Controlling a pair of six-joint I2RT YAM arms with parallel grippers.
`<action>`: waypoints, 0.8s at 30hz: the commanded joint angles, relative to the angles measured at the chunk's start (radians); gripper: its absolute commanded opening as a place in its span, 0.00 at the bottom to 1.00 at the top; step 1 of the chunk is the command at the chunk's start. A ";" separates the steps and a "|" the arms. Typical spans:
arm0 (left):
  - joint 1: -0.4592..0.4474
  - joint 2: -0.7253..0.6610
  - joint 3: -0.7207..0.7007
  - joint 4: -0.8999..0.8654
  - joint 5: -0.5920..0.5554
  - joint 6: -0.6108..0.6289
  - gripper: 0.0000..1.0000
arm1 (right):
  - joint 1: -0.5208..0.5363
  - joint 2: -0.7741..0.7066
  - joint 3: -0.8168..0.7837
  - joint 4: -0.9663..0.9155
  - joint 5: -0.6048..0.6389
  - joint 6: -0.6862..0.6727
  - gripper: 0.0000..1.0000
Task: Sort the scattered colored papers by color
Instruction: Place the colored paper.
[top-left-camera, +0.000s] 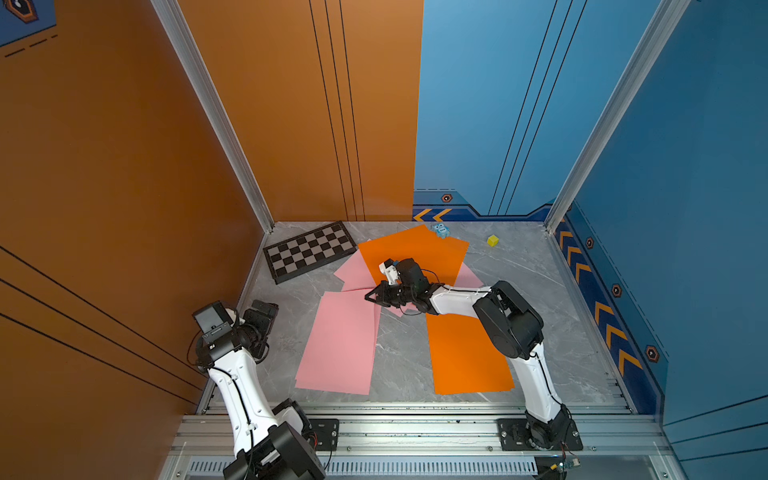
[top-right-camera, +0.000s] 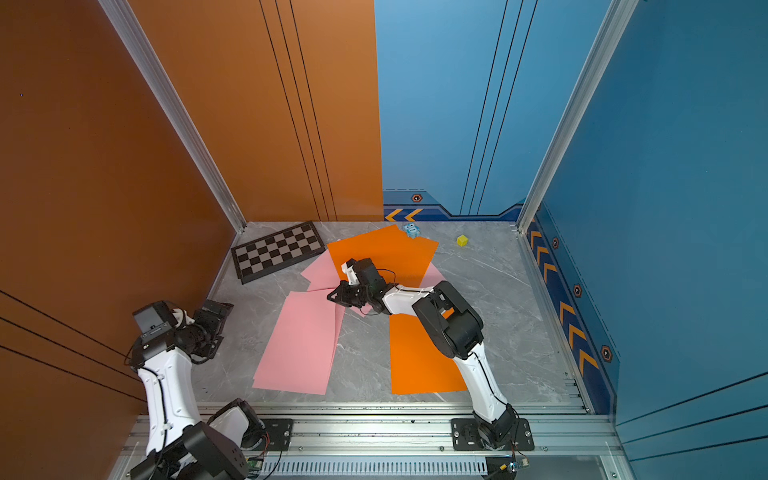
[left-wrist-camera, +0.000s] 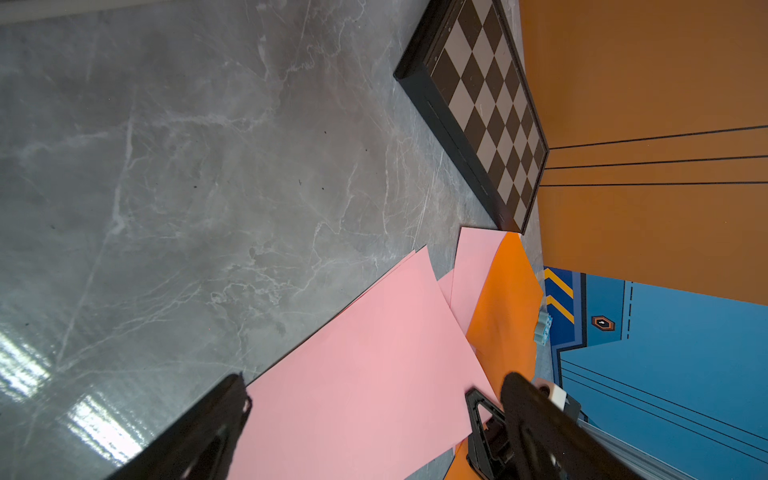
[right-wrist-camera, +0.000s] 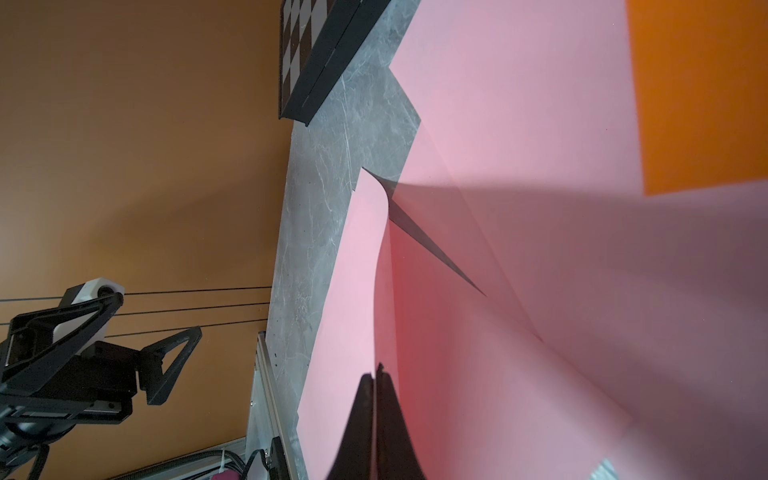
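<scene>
Right tool (top-left-camera: 369, 296) at pink paper (top-left-camera: 340, 345) edge

Matt pink papers (top-left-camera: 338, 345); glossy marble-look tabletop (top-left-camera: 540, 291); brushed-metal rails (top-left-camera: 415, 428)

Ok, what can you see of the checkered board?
The checkered board is a flat rectangle: black and grey squares inside a black frame. It looks hard and stiff; its side shows a seam, like a closed folding case. It lies on the grey table, at an angle, in the far left corner by the orange wall. Nothing rests on it. The corner of an orange paper comes close to its corner; whether they touch is unclear.
</scene>
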 joint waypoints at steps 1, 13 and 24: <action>-0.002 0.007 -0.012 0.012 0.031 -0.001 0.98 | 0.000 0.016 0.016 -0.040 0.006 -0.031 0.00; -0.021 0.005 0.007 0.012 0.047 0.004 0.98 | 0.006 -0.051 0.050 -0.265 0.098 -0.156 0.58; -0.383 0.022 0.089 0.108 -0.132 -0.044 0.98 | -0.094 -0.320 -0.003 -0.499 0.320 -0.316 0.92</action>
